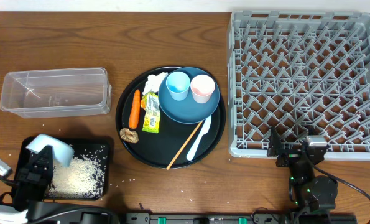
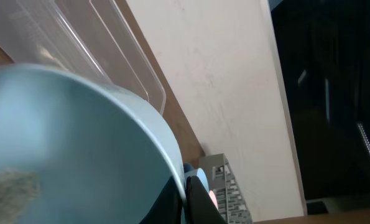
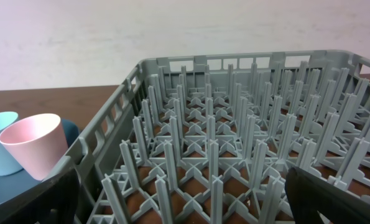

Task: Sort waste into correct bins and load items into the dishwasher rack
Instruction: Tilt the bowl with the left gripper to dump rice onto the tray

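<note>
As I read feeds, left gripper (image 1: 40, 157) clamped on tilted pale-blue bowl (image 1: 53, 148) above white rice (image 1: 79, 174) in black tray (image 1: 88, 144); right gripper (image 1: 295, 148) spread.

Grey plastic rack (image 1: 303, 15), clear plastic box (image 1: 54, 73), wooden table (image 1: 60, 43)

A robotics lab bench is indicated, staged as a kitchen: a grey dishwasher rack (image 1: 306, 81) is set on a wooden table (image 1: 48, 37), a plain pale wall (image 3: 172, 31) is seen behind the rack, and a cabled arm (image 1: 315, 190) (black, green-lit) is mounted just in front of it.
</note>
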{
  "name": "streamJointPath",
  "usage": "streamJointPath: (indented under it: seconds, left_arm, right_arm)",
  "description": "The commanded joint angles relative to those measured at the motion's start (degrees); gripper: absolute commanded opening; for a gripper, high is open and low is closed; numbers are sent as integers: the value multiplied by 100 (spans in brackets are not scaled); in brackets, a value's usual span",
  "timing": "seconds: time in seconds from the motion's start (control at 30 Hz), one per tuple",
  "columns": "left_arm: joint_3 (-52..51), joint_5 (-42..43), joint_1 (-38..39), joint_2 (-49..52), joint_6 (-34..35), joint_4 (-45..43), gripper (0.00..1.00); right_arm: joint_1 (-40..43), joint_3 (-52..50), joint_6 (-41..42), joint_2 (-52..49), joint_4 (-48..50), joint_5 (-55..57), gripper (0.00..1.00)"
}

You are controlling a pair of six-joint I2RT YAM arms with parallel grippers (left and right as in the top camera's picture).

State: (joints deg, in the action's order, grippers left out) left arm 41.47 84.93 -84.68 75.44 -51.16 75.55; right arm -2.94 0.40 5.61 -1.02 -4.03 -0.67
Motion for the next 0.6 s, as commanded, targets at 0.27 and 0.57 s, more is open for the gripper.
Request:
streamJointPath:
  seconds: [0.27,0.57]
  left_arm:
    - [0,225,-92,94,-511,190,6]
    - [0,269,-92,61,-393,501,6]
  right_arm:
    - [-74,-9,-52,0,-20,-22,99]
    - [-74,-9,-52,0,-22,-22,99]
